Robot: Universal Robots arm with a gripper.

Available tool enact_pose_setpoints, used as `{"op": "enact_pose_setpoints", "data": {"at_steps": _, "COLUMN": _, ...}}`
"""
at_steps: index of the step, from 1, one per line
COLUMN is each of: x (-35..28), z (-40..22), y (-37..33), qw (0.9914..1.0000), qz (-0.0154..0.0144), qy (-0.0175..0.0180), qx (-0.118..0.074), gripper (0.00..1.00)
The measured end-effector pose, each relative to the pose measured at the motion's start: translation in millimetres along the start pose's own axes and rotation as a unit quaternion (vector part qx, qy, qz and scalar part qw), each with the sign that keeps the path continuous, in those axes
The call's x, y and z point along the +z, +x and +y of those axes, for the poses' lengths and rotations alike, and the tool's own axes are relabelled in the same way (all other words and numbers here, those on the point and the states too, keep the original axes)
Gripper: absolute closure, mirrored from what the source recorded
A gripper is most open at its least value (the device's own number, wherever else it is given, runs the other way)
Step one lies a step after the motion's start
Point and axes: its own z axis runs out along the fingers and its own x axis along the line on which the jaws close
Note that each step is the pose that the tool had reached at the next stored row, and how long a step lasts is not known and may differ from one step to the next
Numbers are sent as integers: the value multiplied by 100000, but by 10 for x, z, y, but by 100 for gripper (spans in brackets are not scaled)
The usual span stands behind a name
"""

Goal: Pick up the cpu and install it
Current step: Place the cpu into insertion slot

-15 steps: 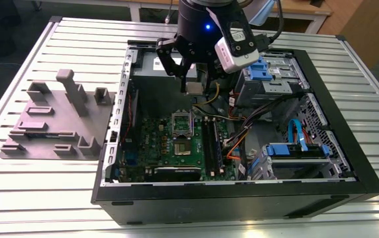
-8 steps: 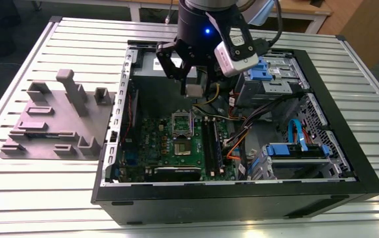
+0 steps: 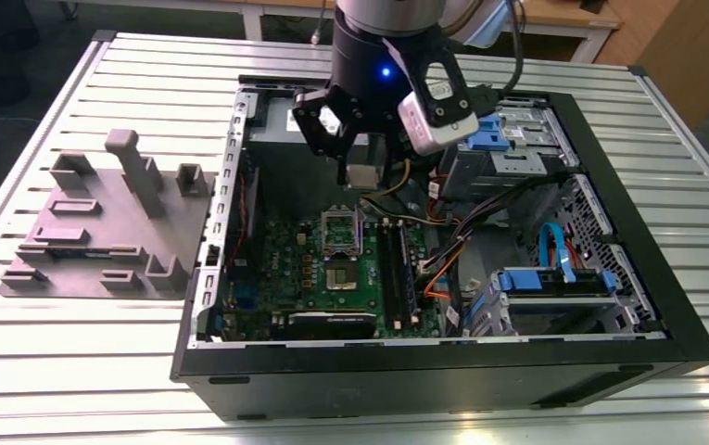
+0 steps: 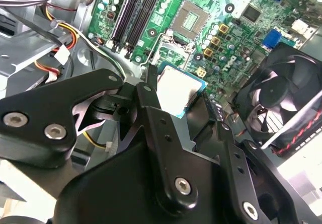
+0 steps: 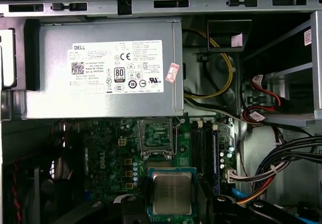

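cpu look: small flat square silvery-grey cpu (image 5: 172, 193). Metal lid w/ a paler blue-green rim all round. Lid lies flat and faces both wrist cams.
cpu place: you have it off the board, inside the open black PC case (image 3: 453, 375), above the green motherboard (image 5: 108, 153), not seated. In the exterior view it shows as a small grey square under the arm's wrist.
Jaws: clenched on the cpu. The black gripper (image 5: 172, 206) has one finger on each opposite edge of the chip. The second wrist view shows the same grip, w/ a black finger (image 4: 148, 100) against the chip's side.
Socket: square socket w/ metal frame (image 5: 156, 136) sits on the motherboard, near the held chip and apart from it.
PSU: big grey metal power-supply box w/ white label (image 5: 100, 68) sits along the board's edge, just past the socket.
RAM: long black memory slots (image 5: 201, 148) run beside the socket.
Fan: round black case fan w/ red wire (image 4: 282, 98) stands near the gripper, at the board's far side from the slots.
Cables: bundle of black, yellow, red & orange leads (image 5: 282, 156) runs beside the slots, on the exterior view's right of the gripper, not over the socket.
Drive bay: blue plastic brackets (image 3: 552, 278) on the metal cage, well apart from the chip.
Outside case: grey block w/ upright posts and pockets (image 3: 107, 227) lies on the slatted aluminium table (image 3: 82, 357), at the exterior view's left, beside the case.
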Motion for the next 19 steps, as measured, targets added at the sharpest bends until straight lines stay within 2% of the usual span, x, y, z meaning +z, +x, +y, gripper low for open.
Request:
{"op": "enact_pose_setpoints", "data": {"at_steps": 2, "x": 21, "z": 0, "y": 0, "qw": 100000, "qz": -1, "qy": -5, "qx": -3, "gripper": 53}}
{"op": "enact_pose_setpoints", "data": {"at_steps": 9, "x": 28, "z": 0, "y": 1, "qw": 100000, "qz": -10, "qy": -22, "qx": 0, "gripper": 53}}
{"op": "enact_pose_setpoints", "data": {"at_steps": 17, "x": 167, "z": -3, "y": 3, "qw": 99999, "qz": 195, "qy": 4, "qx": 275, "gripper": 53}}
{"op": "enact_pose_setpoints", "data": {"at_steps": 19, "x": 202, "z": -6, "y": 4, "qw": 99998, "qz": 286, "qy": 4, "qx": -586, "gripper": 53}}
